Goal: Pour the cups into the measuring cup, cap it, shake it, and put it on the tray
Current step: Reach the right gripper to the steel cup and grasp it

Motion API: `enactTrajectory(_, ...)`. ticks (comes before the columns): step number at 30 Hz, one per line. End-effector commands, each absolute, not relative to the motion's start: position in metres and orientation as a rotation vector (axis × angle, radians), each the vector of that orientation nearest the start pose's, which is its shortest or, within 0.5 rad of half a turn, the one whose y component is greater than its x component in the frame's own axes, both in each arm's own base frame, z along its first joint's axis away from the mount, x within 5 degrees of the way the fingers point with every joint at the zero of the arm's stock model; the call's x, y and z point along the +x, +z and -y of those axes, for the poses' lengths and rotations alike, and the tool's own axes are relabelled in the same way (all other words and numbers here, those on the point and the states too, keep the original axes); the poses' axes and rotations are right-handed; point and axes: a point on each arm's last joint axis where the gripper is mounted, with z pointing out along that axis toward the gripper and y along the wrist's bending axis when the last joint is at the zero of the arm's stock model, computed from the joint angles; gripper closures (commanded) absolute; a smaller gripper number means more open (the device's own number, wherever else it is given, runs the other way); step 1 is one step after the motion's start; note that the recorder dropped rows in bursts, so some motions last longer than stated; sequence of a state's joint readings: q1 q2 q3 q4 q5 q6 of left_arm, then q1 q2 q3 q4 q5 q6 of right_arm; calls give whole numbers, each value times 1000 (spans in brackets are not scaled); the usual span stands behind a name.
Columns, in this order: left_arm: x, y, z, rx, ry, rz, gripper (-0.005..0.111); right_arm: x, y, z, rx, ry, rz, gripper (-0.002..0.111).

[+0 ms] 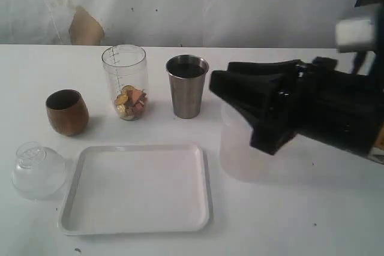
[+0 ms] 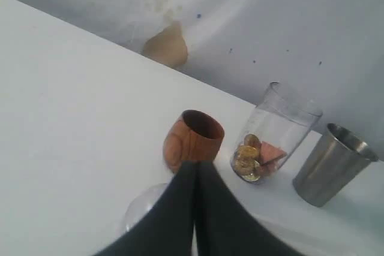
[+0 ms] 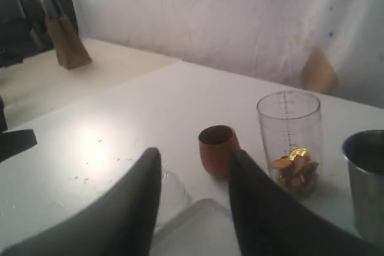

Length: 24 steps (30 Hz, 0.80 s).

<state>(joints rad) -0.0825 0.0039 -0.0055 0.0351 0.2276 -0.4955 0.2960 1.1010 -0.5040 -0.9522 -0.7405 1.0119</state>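
Note:
The brown wooden cup [image 1: 67, 112] stands at the left, empty as far as I can see. The clear measuring cup [image 1: 125, 82] behind the white tray [image 1: 137, 187] holds gold coins and reddish pieces. Right of it stands the steel tumbler [image 1: 187, 86]. The frosted plastic cup [image 1: 235, 157] is partly hidden under my right gripper [image 1: 237, 111], which hovers open and empty above it. The clear dome cap [image 1: 37, 169] lies left of the tray. My left gripper [image 2: 196, 165] is shut on nothing, left of the cap [image 2: 143, 209] and short of the wooden cup [image 2: 192, 139].
A white cloth backdrop with a brown patch [image 1: 85, 26] hangs behind the table. A brown block [image 3: 67, 43] stands on a second surface far off in the right wrist view. The right arm's black body fills the right side of the exterior view.

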Motion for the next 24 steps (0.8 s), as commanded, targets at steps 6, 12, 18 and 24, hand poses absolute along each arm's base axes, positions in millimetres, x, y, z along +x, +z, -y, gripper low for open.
enactTrajectory(6,55,192,2,-340,-367,-1697,107,235,279,-220,-531,718,-1953,50)
enactTrajectory(12,55,192,2,-340,-367,-1697,107,271,244,-275,-398,630,-2188,50)
enactTrajectory(18,55,192,2,-340,-367,-1697,107,304,207,-288,-222,337,-2270,53)
enactTrajectory(24,55,192,3,-338,-368,-1698,107,294,219,-295,-2,128,-2009,51)
